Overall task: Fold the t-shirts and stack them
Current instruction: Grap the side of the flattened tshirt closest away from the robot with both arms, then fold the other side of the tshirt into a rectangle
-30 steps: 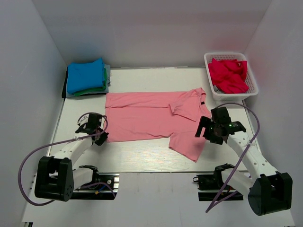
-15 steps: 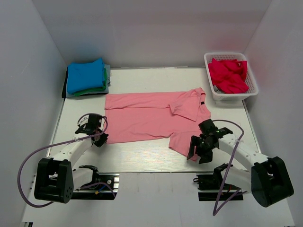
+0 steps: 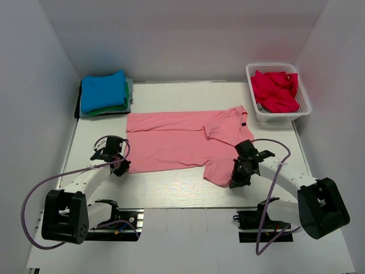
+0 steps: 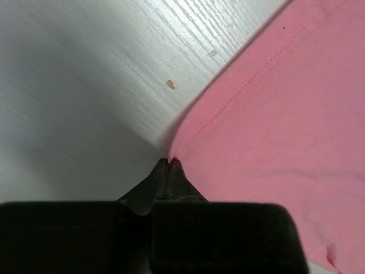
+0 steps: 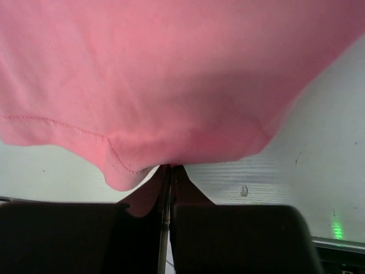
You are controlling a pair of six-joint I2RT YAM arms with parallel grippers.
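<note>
A salmon pink t-shirt (image 3: pixel 171 142) lies spread flat across the middle of the table, one sleeve folded in at the right. My left gripper (image 3: pixel 121 167) is shut on its near left corner; in the left wrist view the joined fingertips (image 4: pixel 169 161) pinch the hem of the pink t-shirt (image 4: pixel 274 114). My right gripper (image 3: pixel 235 181) is shut on the shirt's near right hem, where the pink t-shirt (image 5: pixel 171 74) drapes over its tips (image 5: pixel 171 166). A blue t-shirt (image 3: pixel 102 90) lies folded on a green one (image 3: pixel 118 107) at the back left. A crimson t-shirt (image 3: pixel 275 90) is crumpled in the basket.
The white lattice basket (image 3: pixel 302 110) stands at the back right, close to the right wall. The folded stack sits against the left wall. Bare white table (image 3: pixel 171 185) runs between the pink shirt and the near edge. Both arms' cables loop beside their bases.
My right gripper swung in from the right to the pink shirt's near right hem and went from open to shut on it. The left gripper has not moved.
</note>
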